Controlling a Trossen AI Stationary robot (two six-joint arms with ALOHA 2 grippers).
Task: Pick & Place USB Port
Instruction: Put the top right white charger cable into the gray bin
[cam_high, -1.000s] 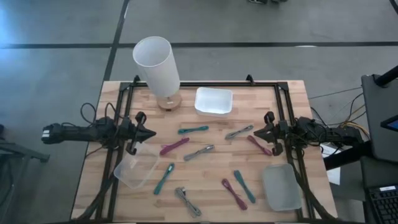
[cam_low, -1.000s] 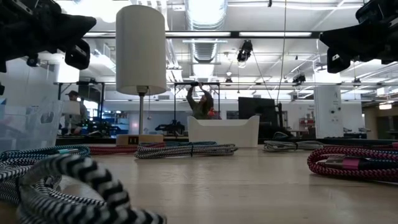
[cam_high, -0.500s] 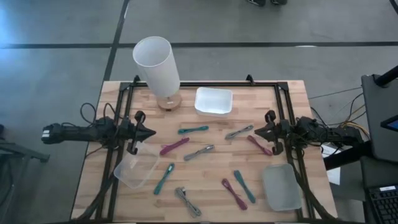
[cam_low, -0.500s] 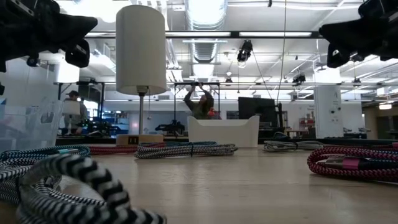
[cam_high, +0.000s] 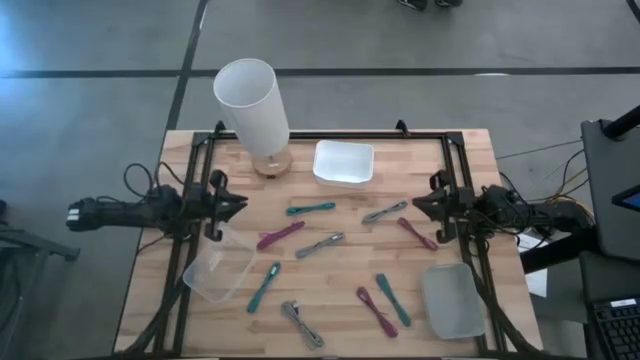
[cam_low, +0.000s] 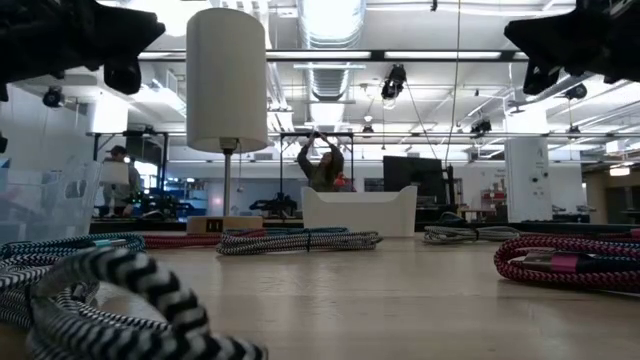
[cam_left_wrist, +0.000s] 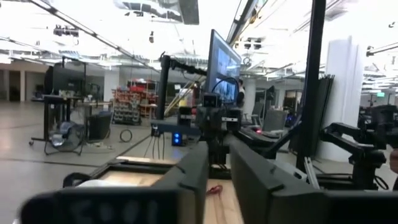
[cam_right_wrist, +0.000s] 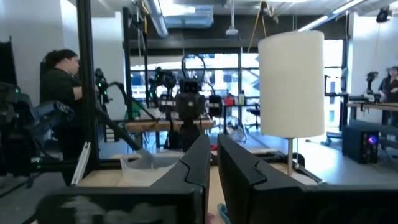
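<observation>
USB cables (cam_high: 321, 245), light, limp braided bundles scattered mid-table, are probably best pinched across their folded middles; left gripper (cam_high: 238, 205) and right gripper (cam_high: 420, 206) hover empty at the table's sides, fingers narrowly apart.

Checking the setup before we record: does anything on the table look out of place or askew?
Mostly fine. The cables lie scattered loose by design. The one oddity: the clear bin at the left sits on the table, turned askew, while the clear lid lies apart at the right.
</observation>
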